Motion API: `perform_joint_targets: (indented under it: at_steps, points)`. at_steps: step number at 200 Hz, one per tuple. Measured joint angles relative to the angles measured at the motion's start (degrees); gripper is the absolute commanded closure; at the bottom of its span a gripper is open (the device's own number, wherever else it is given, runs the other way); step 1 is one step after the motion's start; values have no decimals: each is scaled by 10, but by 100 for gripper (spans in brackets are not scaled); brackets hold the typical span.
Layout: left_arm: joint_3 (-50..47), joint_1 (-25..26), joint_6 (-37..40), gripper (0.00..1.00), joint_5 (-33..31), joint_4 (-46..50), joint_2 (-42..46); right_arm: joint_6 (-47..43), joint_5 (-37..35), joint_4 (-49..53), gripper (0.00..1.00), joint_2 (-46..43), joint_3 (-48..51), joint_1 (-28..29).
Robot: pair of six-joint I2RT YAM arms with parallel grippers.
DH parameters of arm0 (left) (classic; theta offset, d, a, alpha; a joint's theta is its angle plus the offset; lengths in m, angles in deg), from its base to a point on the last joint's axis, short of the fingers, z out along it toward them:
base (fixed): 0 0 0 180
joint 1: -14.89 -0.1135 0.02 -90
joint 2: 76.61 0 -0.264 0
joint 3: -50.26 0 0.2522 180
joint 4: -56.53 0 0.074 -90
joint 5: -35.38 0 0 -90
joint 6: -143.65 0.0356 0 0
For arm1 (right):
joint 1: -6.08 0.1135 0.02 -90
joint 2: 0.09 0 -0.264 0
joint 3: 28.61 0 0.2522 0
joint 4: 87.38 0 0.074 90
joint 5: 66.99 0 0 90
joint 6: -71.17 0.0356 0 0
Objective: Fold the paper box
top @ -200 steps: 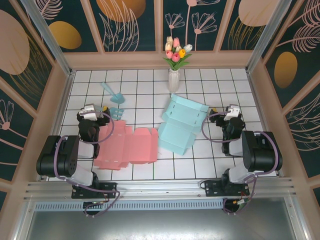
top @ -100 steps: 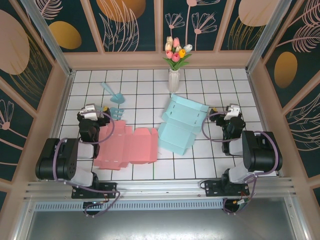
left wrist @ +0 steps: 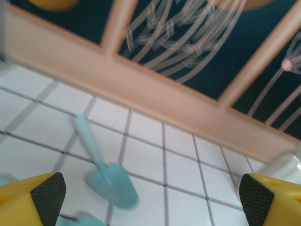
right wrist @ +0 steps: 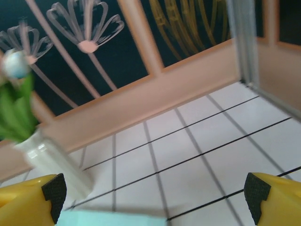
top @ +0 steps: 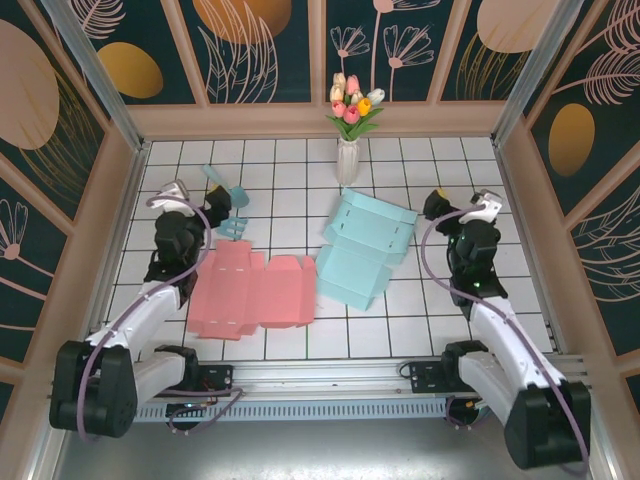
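Note:
A pink paper box (top: 250, 290) lies flat and unfolded on the tiled table, front left. A light blue paper box (top: 365, 250) lies beside it at the centre, its far end partly raised; its pale edge (right wrist: 113, 219) shows at the bottom of the right wrist view. My left gripper (top: 213, 210) hovers behind the pink box's far left corner, open, its yellow fingers (left wrist: 47, 197) wide apart with nothing between them. My right gripper (top: 440, 208) hangs just right of the blue box's far end, open and empty, with its black pads (right wrist: 256, 195) far apart.
A teal toy shovel (top: 225, 185) (left wrist: 106, 181) and a teal rake (top: 232, 225) lie just ahead of the left gripper. A white vase (top: 347, 155) (right wrist: 51, 162) of tulips stands at the back centre. Wooden walls enclose the table on three sides.
Both arms have unfolded from their tucked pose and stretched forward. The two grippers have moved up and toward the back of the table. The boxes have not moved.

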Motion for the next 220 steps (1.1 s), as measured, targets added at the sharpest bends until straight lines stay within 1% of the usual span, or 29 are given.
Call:
perform_joint_targets:
  at_steps: [17,37,50,66,90,101,122,155,170,186,220]
  points:
    - [33,68,-13,6,-12,44,-33,19,-28,87,1,-44,-11,70]
    - [87,147,-14,9,-18,77,-92,33,-41,175,1,-72,-24,121]
    - [133,189,-5,11,-19,95,-142,34,-41,218,1,-85,-26,135]
    - [194,227,13,13,-18,116,-209,36,-41,260,1,-99,-25,139]
    - [299,274,46,17,-19,157,-324,45,-26,270,1,-125,-3,139]
    - [343,288,61,19,-19,175,-371,49,-17,270,1,-133,9,139]
    - [407,306,85,20,-23,214,-445,57,1,268,1,-141,32,139]
    - [461,309,113,20,-45,266,-509,64,20,267,1,-142,41,140]
    - [484,309,121,23,-52,281,-532,64,24,267,1,-143,41,140]
    - [515,309,131,28,-55,297,-558,64,29,267,1,-143,41,141]
    - [564,309,149,44,-56,323,-601,66,37,267,1,-143,41,141]
